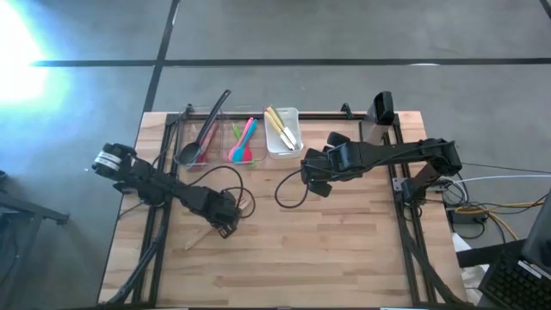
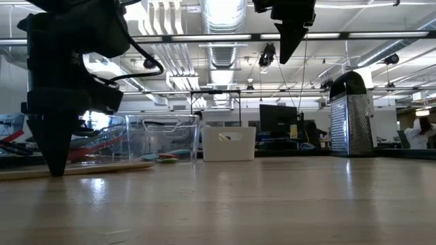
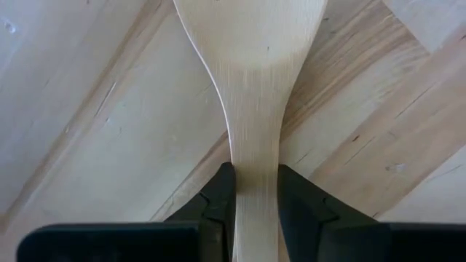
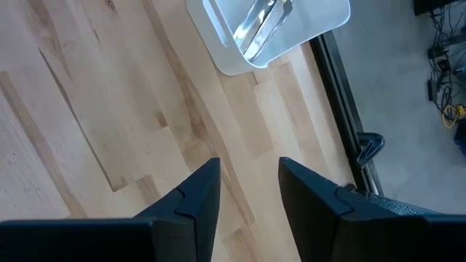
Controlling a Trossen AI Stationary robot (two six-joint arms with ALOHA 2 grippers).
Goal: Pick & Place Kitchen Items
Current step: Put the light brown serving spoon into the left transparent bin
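A pale wooden spatula [image 3: 255, 73] lies flat on the wooden table [image 1: 344, 250], left of centre; its free end [image 1: 191, 243] pokes out toward the near left. My left gripper [image 1: 226, 226] stands over it, pointing down, shut on its handle. In the low view the spatula [image 2: 95, 169] rests on the tabletop under my left gripper [image 2: 54, 167]. My right gripper [image 4: 247, 196] hangs open well above the table's middle [image 1: 315, 186], with nothing between its fingers. My left gripper pinches the wooden spatula's handle [image 3: 255, 185] just behind the neck where it widens into the blade, one finger [image 3: 220, 195] on each long edge. The fingers come from above, pointing down, and lie across the handle. The spatula lies flat on the table.
At the table's far edge stand two clear bins, one holding black and red utensils, the other pink, teal and green ones, and a white bin [image 1: 282, 131] with yellow and metal ones. A box grater [image 2: 351, 116] stands at the far right. A black cable loop [image 1: 291, 191] hangs from my right arm above the table.
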